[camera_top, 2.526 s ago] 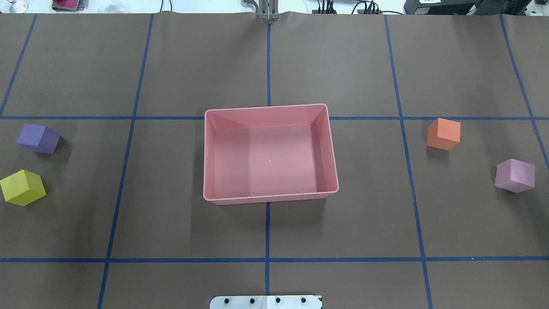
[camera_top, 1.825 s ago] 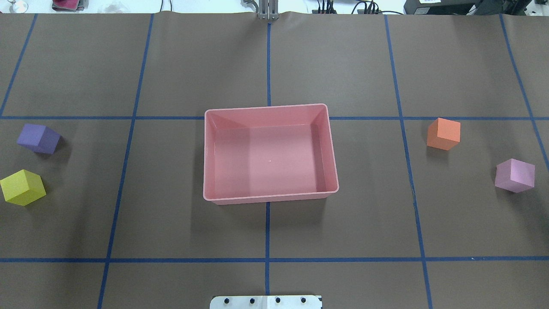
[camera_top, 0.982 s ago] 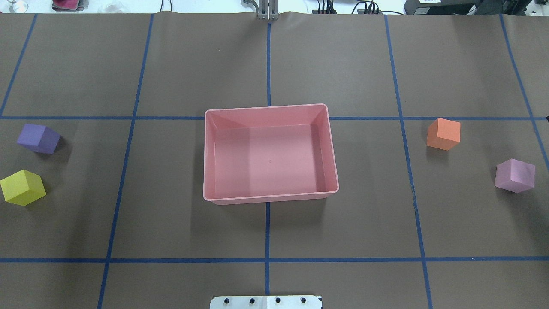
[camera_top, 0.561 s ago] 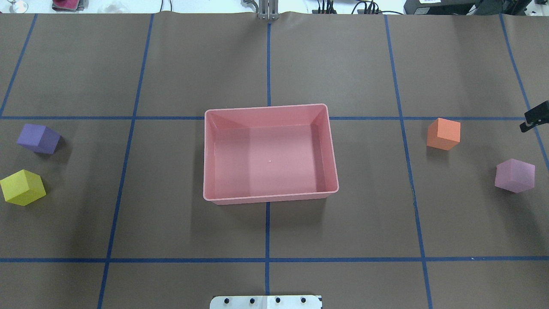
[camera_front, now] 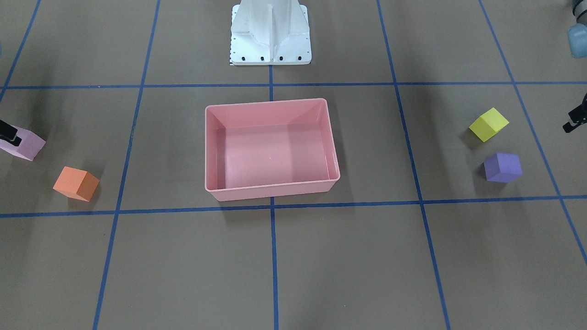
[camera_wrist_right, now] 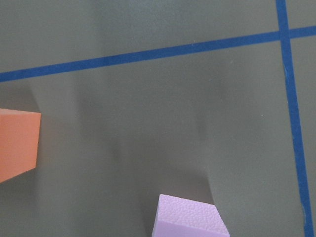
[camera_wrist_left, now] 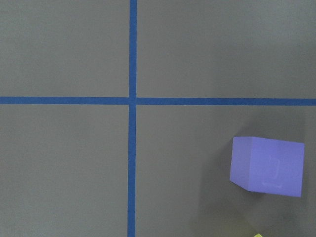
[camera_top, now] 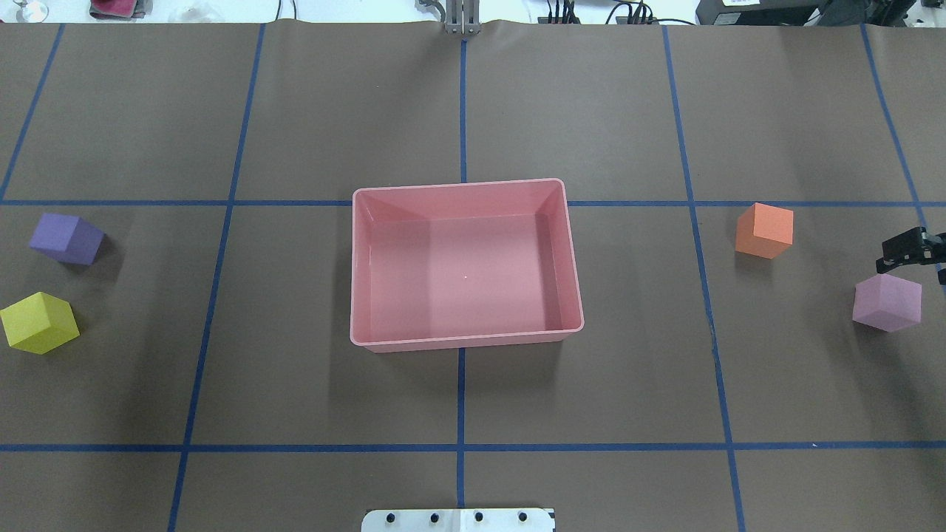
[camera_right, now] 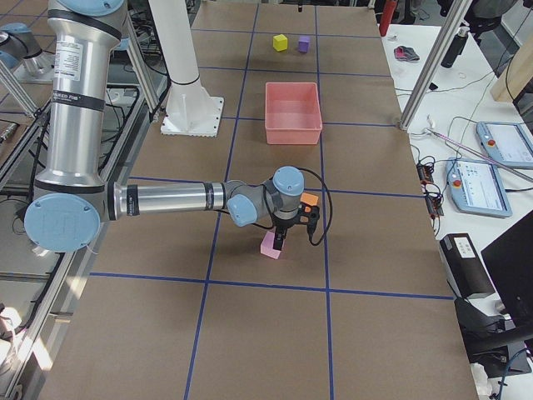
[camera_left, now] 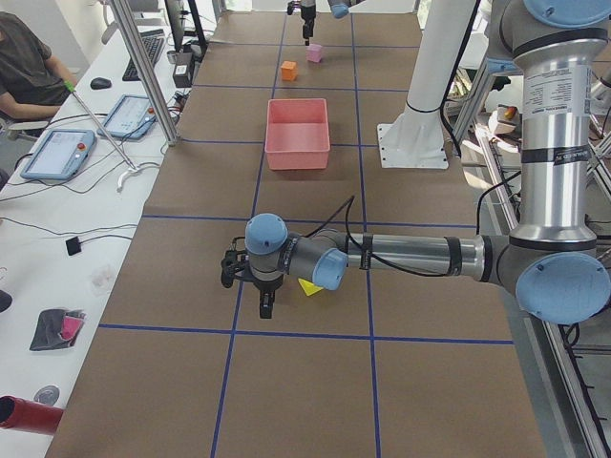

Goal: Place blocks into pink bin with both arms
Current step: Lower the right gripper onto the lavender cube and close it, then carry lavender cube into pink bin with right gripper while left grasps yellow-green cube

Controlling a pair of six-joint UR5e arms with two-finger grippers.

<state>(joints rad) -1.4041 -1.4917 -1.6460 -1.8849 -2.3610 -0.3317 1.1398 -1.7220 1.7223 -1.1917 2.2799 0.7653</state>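
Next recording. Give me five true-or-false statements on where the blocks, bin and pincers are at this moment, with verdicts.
1. The pink bin holds nothing. True.
2. The orange block lies in the bin. False: it sits on the table, outside the bin.
3. The right pincer is close by the lilac block. True.
4. The yellow block is stacked on the purple block. False: they sit side by side, apart.
5. The left pincer grips the purple block. False: that block sits free on the table, away from the left pincer.
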